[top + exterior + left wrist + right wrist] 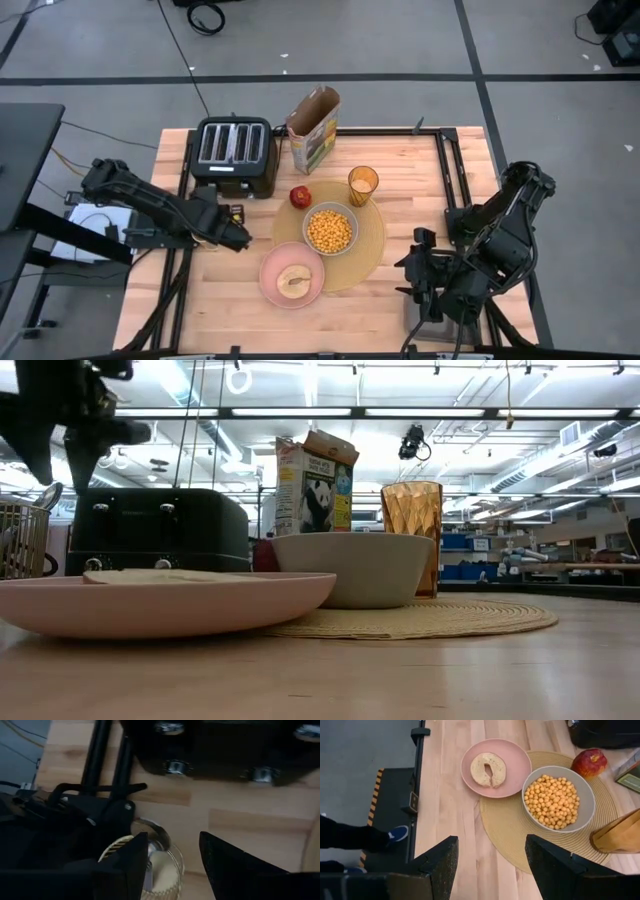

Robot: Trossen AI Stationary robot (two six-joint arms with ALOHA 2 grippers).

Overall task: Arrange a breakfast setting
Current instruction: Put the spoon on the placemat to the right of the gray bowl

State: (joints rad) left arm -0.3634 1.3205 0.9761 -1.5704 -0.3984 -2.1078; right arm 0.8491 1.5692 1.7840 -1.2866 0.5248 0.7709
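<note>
Cereal-filled bowl (559, 798) on placemat (510, 827) (bagel plate (496, 767) alongside), apple (590, 762) beyond.

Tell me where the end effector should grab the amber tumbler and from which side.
Grip the amber tumbler across its upper wall, coming straight down from above. It stands upright and open-topped on the placemat's far edge; the grey bowl crowds its near-left side, so the right end effector probably has the clearer approach.
</note>
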